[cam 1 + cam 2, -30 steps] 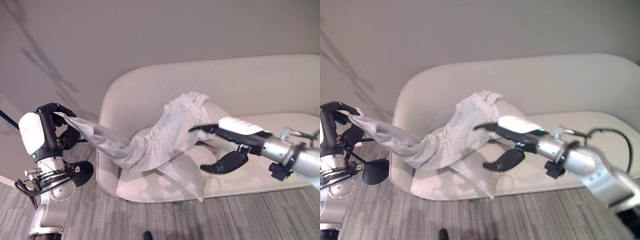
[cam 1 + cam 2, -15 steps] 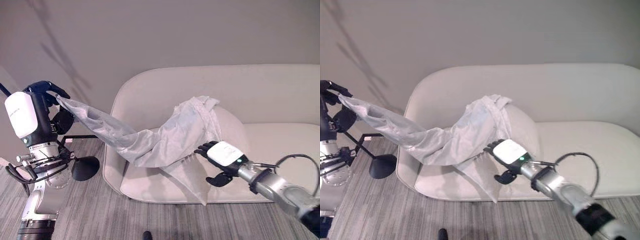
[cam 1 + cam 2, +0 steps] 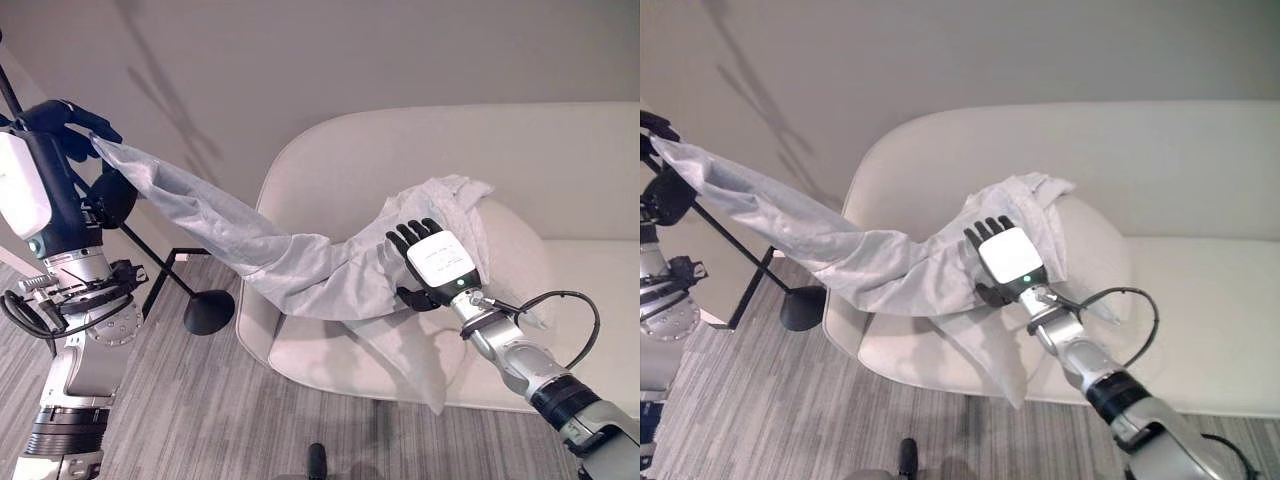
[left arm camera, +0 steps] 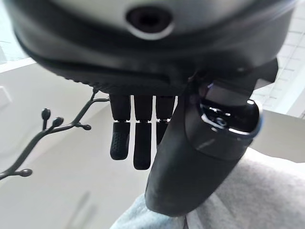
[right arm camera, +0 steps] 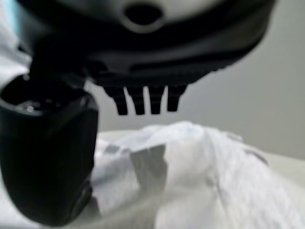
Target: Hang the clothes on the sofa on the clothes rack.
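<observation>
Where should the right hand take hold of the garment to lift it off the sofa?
Probably the bunched end of the garment heaped on the sofa seat. The right hand could come from above, closing its fingers round the raised folds.

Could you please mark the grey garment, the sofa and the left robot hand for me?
grey garment (image 3: 300,270), left eye view, stretched middle span.
sofa (image 3: 560,170), left eye view, backrest.
left robot hand (image 3: 55,115), left eye view, dark fingers curled on the garment's end.
</observation>
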Robot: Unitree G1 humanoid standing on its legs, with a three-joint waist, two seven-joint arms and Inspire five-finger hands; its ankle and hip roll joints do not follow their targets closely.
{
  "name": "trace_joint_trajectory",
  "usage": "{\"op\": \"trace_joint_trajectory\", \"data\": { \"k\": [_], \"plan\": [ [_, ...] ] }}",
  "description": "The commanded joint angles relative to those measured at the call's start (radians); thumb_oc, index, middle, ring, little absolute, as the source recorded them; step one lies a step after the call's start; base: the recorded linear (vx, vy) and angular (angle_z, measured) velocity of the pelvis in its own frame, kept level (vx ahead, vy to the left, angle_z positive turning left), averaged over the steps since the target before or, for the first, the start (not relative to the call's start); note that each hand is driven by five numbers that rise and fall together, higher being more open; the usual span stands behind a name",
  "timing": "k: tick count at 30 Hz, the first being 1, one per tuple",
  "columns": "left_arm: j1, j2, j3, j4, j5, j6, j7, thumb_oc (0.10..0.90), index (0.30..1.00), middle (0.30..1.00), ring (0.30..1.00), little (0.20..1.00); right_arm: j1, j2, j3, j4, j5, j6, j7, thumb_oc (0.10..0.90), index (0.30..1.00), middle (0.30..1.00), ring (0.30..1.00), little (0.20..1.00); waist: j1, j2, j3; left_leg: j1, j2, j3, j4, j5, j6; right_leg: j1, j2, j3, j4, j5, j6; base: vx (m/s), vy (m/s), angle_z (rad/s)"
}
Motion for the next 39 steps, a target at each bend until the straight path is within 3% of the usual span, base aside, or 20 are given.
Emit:
{"op": "trace_joint_trajectory", "data": {
  "k": [1,8,12,13,15,17,18,25,31,37,39],
  "plan": [
    [-0.227,0.134,-0.010,0.010,-0.030,-0.055,0.090,0.400,0.300,0.300,0.300,0.300,-0.224,0.027,0.113,0.091,-0.022,0.051,-0.091,0.800,0.900,0.900,0.900,0.900,0.032,-0.016,-0.023,0.052,0.059,-0.020,0.005,-0.149,-0.082,-0.013,-0.087,-0.013,0.006,0.010,0.050,-0.01,0.039,0.00],
    [-0.378,0.229,-0.056,0.035,-0.090,-0.078,0.120,0.400,0.300,0.300,0.300,0.300,-0.353,0.162,0.229,0.410,0.006,0.104,-0.100,0.800,0.900,0.900,0.900,0.900,0.094,0.019,0.016,-0.003,0.042,-0.037,0.007,-0.125,-0.082,-0.044,-0.098,-0.024,0.006,0.018,0.057,-0.04,0.022,0.07],
    [-0.416,0.261,-0.056,0.049,-0.116,-0.088,0.137,0.400,0.300,0.300,0.300,0.300,-0.389,0.198,0.238,0.494,0.028,0.118,-0.112,0.800,0.900,0.900,0.900,0.900,0.115,0.027,0.026,-0.029,0.037,-0.043,0.014,-0.117,-0.081,-0.064,-0.100,-0.022,0.006,0.025,0.058,-0.05,0.025,0.04],
    [-0.444,0.310,-0.044,0.066,-0.143,-0.093,0.164,0.400,0.300,0.300,0.300,0.300,-0.422,0.221,0.252,0.594,0.038,0.138,-0.108,0.800,0.900,0.900,0.900,0.900,0.145,0.040,0.033,-0.066,0.028,-0.054,0.031,-0.109,-0.080,-0.079,-0.107,-0.028,0.006,0.031,0.061,-0.04,0.028,0.05],
    [-0.451,0.325,-0.040,0.076,-0.155,-0.096,0.173,0.400,0.300,0.300,0.300,0.300,-0.429,0.229,0.258,0.622,0.040,0.143,-0.105,0.800,0.900,0.900,0.900,0.900,0.154,0.043,0.034,-0.083,0.025,-0.057,0.041,-0.110,-0.079,-0.084,-0.110,-0.031,0.006,0.033,0.061,-0.03,0.030,0.03],
    [-0.455,0.341,-0.035,0.088,-0.165,-0.099,0.182,0.400,0.300,0.300,0.300,0.300,-0.435,0.237,0.261,0.663,0.042,0.148,-0.101,0.681,0.721,0.721,0.721,0.721,0.164,0.045,0.034,-0.100,0.020,-0.061,0.052,-0.110,-0.079,-0.088,-0.115,-0.038,0.006,0.035,0.063,-0.01,0.048,0.19],
    [-0.441,0.357,-0.016,0.104,-0.188,-0.102,0.191,0.400,0.300,0.300,0.300,0.300,-0.437,0.243,0.246,0.701,0.060,0.151,-0.080,0.400,0.300,0.300,0.300,0.300,0.184,0.052,0.031,-0.124,0.008,-0.071,0.066,-0.111,-0.076,-0.092,-0.127,-0.051,0.006,0.039,0.068,-0.01,0.052,0.21],
    [-0.396,0.341,0.007,0.097,-0.173,-0.090,0.185,0.400,0.300,0.300,0.300,0.300,-0.397,0.232,0.163,0.722,0.151,0.141,-0.095,0.400,0.300,0.300,0.300,0.300,0.194,0.046,0.018,-0.145,-0.013,-0.088,0.080,-0.125,-0.068,-0.084,-0.149,-0.080,0.006,0.047,0.079,0.01,0.055,0.23],
    [-0.284,0.308,0.079,0.056,-0.119,-0.061,0.173,0.400,0.300,0.300,0.300,0.300,-0.330,0.194,0.061,0.588,0.216,0.129,-0.142,0.400,0.300,0.300,0.300,0.300,0.155,0.007,0.009,-0.110,-0.004,-0.073,0.074,-0.142,-0.063,-0.073,-0.147,-0.057,0.006,0.045,0.077,0.02,0.017,-0.01],
    [-0.171,0.277,0.159,0.011,-0.083,-0.049,0.167,0.400,0.300,0.300,0.300,0.300,-0.226,0.102,-0.079,0.392,0.279,0.119,-0.190,0.400,0.300,0.300,0.300,0.300,0.106,-0.023,-0.005,-0.057,0.010,-0.058,0.057,-0.155,-0.062,-0.057,-0.140,-0.042,0.007,0.040,0.074,0.02,0.012,-0.10],
    [-0.122,0.254,0.194,-0.021,-0.060,-0.043,0.168,0.400,0.300,0.300,0.300,0.300,-0.150,0.049,-0.196,0.261,0.321,0.113,-0.223,0.400,0.300,0.300,0.300,0.300,0.081,-0.042,-0.019,-0.020,0.015,-0.053,0.041,-0.162,-0.058,-0.044,-0.136,-0.036,0.009,0.039,0.075,0.05,0.030,-0.14]
  ]
}}
